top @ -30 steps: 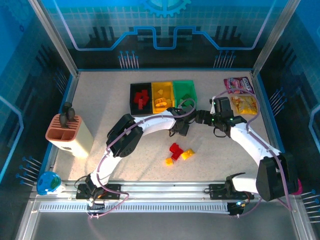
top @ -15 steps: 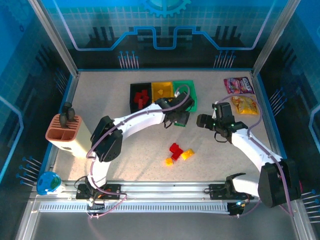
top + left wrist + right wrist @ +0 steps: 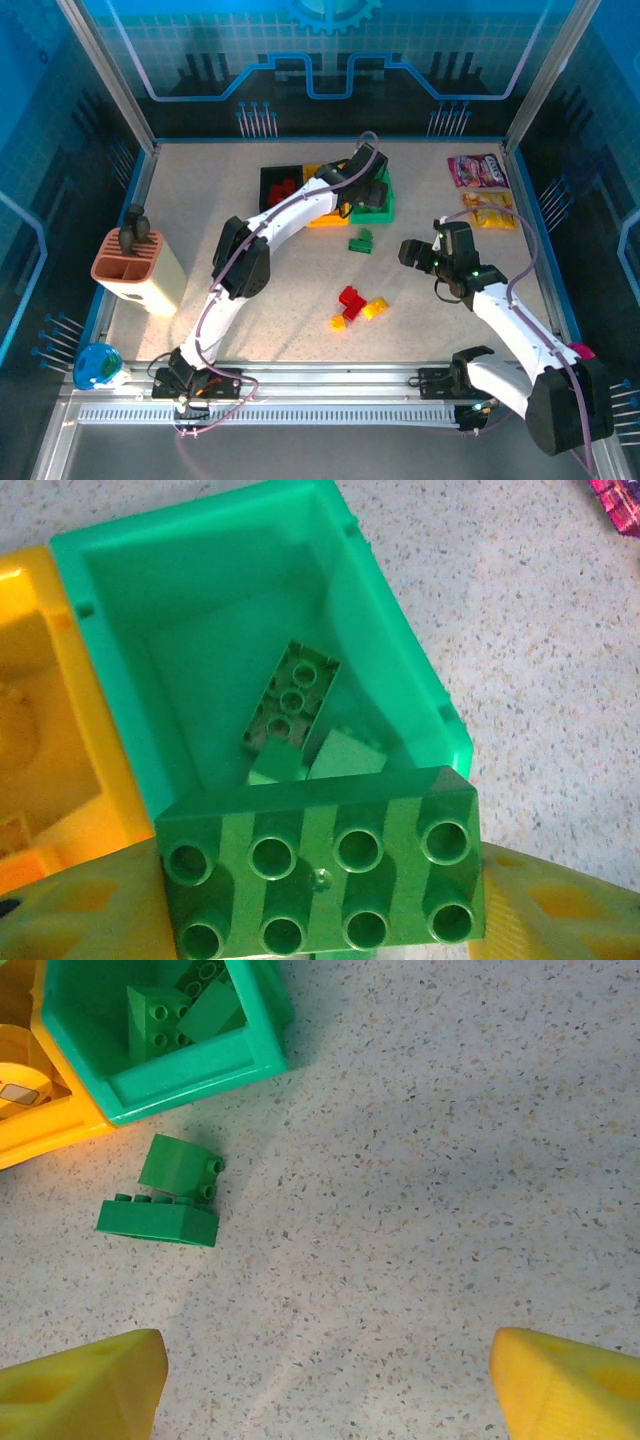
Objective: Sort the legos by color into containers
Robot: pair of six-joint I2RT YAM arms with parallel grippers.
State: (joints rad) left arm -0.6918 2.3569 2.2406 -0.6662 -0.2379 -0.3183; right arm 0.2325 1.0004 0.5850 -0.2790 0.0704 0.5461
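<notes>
Legos (image 3: 352,302) sit nearest, in a small cluster on the desk (image 3: 200,200) between the two arms. A red lego (image 3: 350,296) has a yellow lego (image 3: 376,308) touching its right side and a small yellow lego (image 3: 338,321) just in front to the left. A blue cup (image 3: 97,365) stands at the near left corner. Farther in along the left edge is a terracotta-and-cream holder (image 3: 135,268).

Past the cluster, the right hand (image 3: 408,250) points left, its yellow fingers (image 3: 80,1390) spread wide with bare desk between them. Just beyond them lie two green legos (image 3: 160,1218) on the desk, near the bins but apart from them: a long one with a smaller one touching its far side.

Behind these stand the bins, joined in a row. The black bin (image 3: 265,205) at left holds red legos (image 3: 283,192). The yellow bin (image 3: 105,780) in the middle is partly covered by the left arm. The green bin (image 3: 443,720) is at right. In the green bin lie a long upside-down brick (image 3: 295,690) and two smaller green pieces against its near end.

The left hand (image 3: 320,910) hangs over the near end of the green bin. It is clamped on a green eight-stud lego (image 3: 320,865), held level above the rim with its studs facing the wrist camera.

Right of the bins and well apart from them lies a yellow packet (image 3: 490,210), with a purple packet (image 3: 478,170) just behind it.
</notes>
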